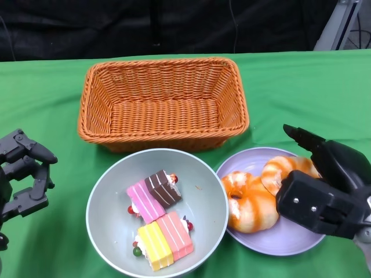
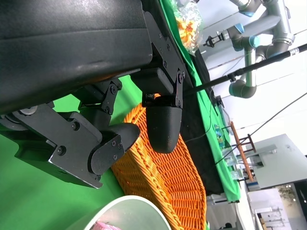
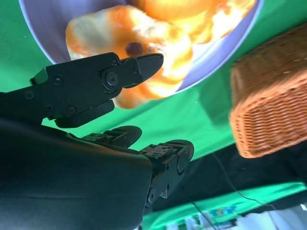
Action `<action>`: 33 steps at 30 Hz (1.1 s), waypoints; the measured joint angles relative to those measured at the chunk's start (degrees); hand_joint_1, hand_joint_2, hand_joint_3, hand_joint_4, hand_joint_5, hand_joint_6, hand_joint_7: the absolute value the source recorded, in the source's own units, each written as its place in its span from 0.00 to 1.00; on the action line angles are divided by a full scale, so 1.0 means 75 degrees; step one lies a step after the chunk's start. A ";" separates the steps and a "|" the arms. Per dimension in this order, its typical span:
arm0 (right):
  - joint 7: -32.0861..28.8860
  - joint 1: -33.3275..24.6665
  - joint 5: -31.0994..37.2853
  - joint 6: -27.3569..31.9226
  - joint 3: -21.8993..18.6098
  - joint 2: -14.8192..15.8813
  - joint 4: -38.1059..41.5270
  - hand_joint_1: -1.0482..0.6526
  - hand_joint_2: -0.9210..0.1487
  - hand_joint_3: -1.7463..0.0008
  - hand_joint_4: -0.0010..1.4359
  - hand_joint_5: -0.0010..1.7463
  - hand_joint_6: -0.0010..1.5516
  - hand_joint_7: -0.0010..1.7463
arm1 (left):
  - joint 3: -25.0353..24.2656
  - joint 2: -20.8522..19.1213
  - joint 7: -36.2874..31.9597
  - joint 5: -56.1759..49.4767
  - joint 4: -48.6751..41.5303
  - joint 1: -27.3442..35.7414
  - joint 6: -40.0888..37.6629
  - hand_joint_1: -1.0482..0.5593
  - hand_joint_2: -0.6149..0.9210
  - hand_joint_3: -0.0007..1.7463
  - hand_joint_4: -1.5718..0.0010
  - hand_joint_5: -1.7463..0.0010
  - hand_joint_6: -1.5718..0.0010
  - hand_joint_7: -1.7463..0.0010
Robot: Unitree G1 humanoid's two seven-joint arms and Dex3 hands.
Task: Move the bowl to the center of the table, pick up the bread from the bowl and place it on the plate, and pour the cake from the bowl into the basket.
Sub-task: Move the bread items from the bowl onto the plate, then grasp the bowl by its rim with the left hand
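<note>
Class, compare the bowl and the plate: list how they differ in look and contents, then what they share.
The bowl is grey-green and deep; the plate is lilac and shallow. The bowl holds striped cake slices; the plate holds glazed bread. Both are round and sit on the green table before the basket.

cakes (image 1: 159,217) in bowl (image 1: 104,202), bread (image 1: 252,200) on plate (image 1: 290,240), basket (image 1: 163,103) behind

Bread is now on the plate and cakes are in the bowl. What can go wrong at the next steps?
1. The right hand hangs over the bread; moving away, it may drag the bread off the plate.
2. The bowl holds loose cakes and touches the basket; pouring may spill some onto the table.
</note>
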State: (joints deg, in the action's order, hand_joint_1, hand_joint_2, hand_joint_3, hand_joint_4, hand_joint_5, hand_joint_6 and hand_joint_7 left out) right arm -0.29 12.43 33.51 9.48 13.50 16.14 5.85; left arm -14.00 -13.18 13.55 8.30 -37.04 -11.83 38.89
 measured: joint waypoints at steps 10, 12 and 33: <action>0.0714 -0.1112 -0.0451 0.0306 -0.0444 0.0015 -0.2566 0.44 0.00 0.99 0.32 0.04 0.22 0.02 | 0.0003 -0.0030 -0.0004 -0.0077 -0.0038 -0.0020 0.0033 0.64 0.77 0.65 0.53 0.00 0.54 0.18; 0.0836 -0.1376 -0.0528 0.0368 -0.0482 0.0004 -0.3018 0.44 0.00 0.99 0.33 0.04 0.23 0.01 | -0.0002 -0.0034 0.0003 -0.0068 -0.0063 -0.0028 0.0032 0.65 0.78 0.65 0.53 0.00 0.55 0.18; 0.1114 -0.2799 -0.4058 -0.3569 -0.0964 -0.1119 -0.3135 0.49 0.00 0.90 0.55 0.58 0.68 0.15 | 0.0081 -0.0279 0.0377 0.0019 -0.0203 -0.0069 0.0146 0.65 0.86 0.44 0.51 0.19 0.47 0.45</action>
State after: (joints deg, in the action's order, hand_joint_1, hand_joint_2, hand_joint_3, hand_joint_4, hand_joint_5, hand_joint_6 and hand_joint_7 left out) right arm 8.07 -8.56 3.08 -17.29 6.27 7.75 -17.66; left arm -13.39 -15.27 16.38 8.45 -38.56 -12.35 39.98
